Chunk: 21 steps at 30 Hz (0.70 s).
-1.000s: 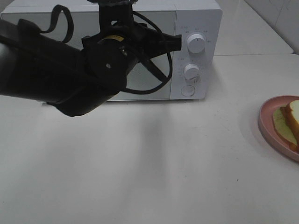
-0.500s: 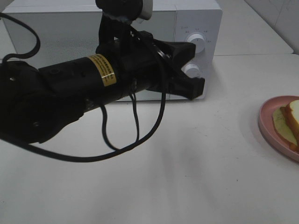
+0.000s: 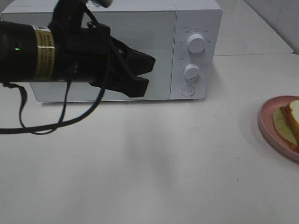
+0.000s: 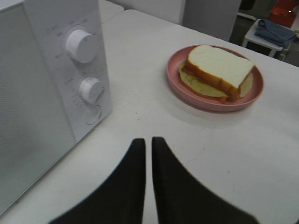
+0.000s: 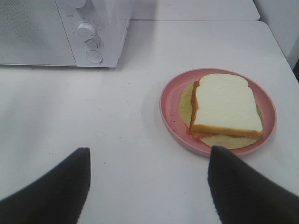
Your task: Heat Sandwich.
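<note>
Only a cut-off edge of the pink plate (image 3: 278, 127) and the sandwich (image 3: 292, 119) is recorded by the high camera, whereas both are seen whole from the two wrist cameras. The left claw (image 3: 144, 73) is seen in the high view raised in front of the closed door of the white microwave (image 3: 196, 28); from its own wrist camera its fingers (image 4: 135, 177) are seen almost together, a thin slit between them, nothing gripped. The right claw (image 5: 147, 179) is recorded only by its own camera, spread wide and empty. The sandwich (image 5: 225, 105) is found lying flat on the plate (image 5: 170, 100), just ahead of the right claw and well ahead of the left. White bread with a tan-brown crust is noted, with pale yellow-green filling projecting beyond the slices. The plate rests on the white worktop (image 3: 154, 172).
</note>
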Available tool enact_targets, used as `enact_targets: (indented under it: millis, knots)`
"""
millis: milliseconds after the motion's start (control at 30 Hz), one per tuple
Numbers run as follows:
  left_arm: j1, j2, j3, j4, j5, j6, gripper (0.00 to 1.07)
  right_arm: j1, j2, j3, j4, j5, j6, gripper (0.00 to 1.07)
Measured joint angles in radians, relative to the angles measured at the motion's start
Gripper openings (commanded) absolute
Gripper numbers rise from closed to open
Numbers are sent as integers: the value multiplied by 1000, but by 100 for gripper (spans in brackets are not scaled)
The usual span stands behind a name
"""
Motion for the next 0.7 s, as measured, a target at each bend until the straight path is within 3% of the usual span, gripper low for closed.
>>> enact_targets:
  millis: [67, 100, 133, 200, 233, 267, 300, 367, 400, 500, 567, 633, 700]
  knots:
    - [10, -41, 0, 95, 21, -111, 51, 0, 0, 0, 0, 0, 0, 70]
    - [23, -73, 1, 181, 34, -217, 70, 0, 0, 0, 0, 0, 0, 70]
    - [23, -73, 1, 181, 34, -217, 70, 0, 0, 0, 0, 0, 0, 70]
    - [41, -100, 1, 248, 38, -317, 81, 0, 0, 0, 0, 0, 0, 70]
    - [68, -124, 1, 315, 39, -426, 81, 0, 0, 0, 0, 0, 0, 70]
    - [83, -135, 1, 356, 39, -478, 80, 0, 0, 0, 0, 0, 0, 70]
    - [83, -135, 1, 356, 39, -478, 80, 0, 0, 0, 0, 0, 0, 70]
    - [112, -155, 1, 442, 39, -567, 79, 0, 0, 0, 0, 0, 0, 70]
    - [150, -171, 1, 501, 32, -638, 78, 0, 0, 0, 0, 0, 0, 70]
    - [196, -182, 1, 523, 8, -698, 78, 0, 0, 0, 0, 0, 0, 70]
    - [290, -191, 1, 531, -44, -770, 77, 0, 0, 0, 0, 0, 0, 70]
    - [317, -192, 1, 534, -58, -782, 76, 0, 0, 0, 0, 0, 0, 70]
    - [409, -192, 1, 536, -78, -786, 76, 0, 0, 0, 0, 0, 0, 70]
